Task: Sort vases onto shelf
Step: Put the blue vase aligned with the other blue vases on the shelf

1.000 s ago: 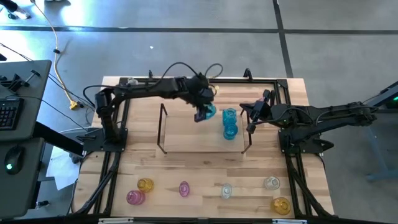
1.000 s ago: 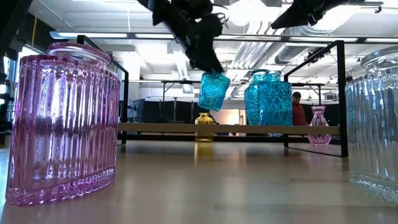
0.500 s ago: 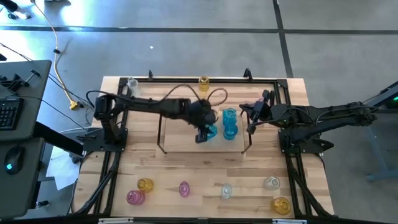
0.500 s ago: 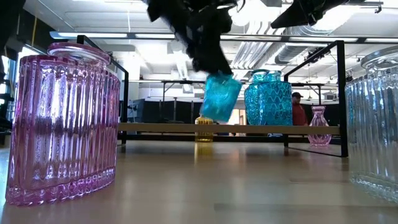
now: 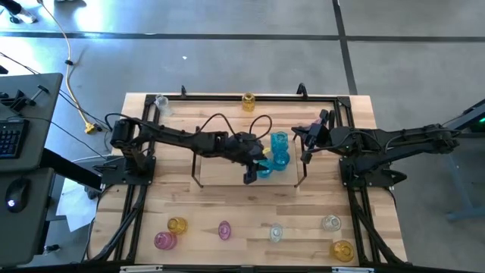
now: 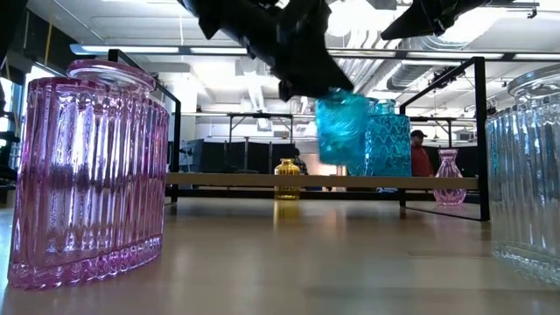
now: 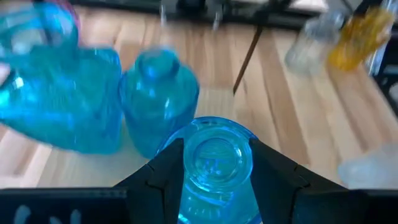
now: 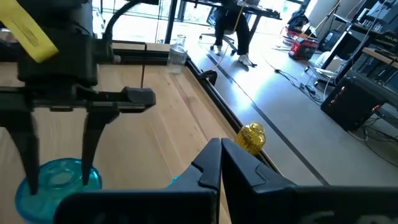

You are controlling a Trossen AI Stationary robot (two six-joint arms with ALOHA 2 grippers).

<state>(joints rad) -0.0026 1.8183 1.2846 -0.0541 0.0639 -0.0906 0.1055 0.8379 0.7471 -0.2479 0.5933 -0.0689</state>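
Left gripper (image 5: 254,168) pinching a cyan vase (image 5: 263,168) over the shelf (image 5: 220,174).
High view: two cyan vases (image 5: 280,150) stand just beside it; right gripper (image 5: 309,144) pressed together at the shelf's end. Low view: the held vase (image 6: 341,129) partly hides those behind. Left wrist view: fingers (image 7: 163,174) flank its neck.

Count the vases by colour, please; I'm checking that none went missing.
Cyan vases: 3
Amber vases: 3
Clear vases: 3
Pink vases: 3, one seen best in the low view, beyond the shelf
Total: 12
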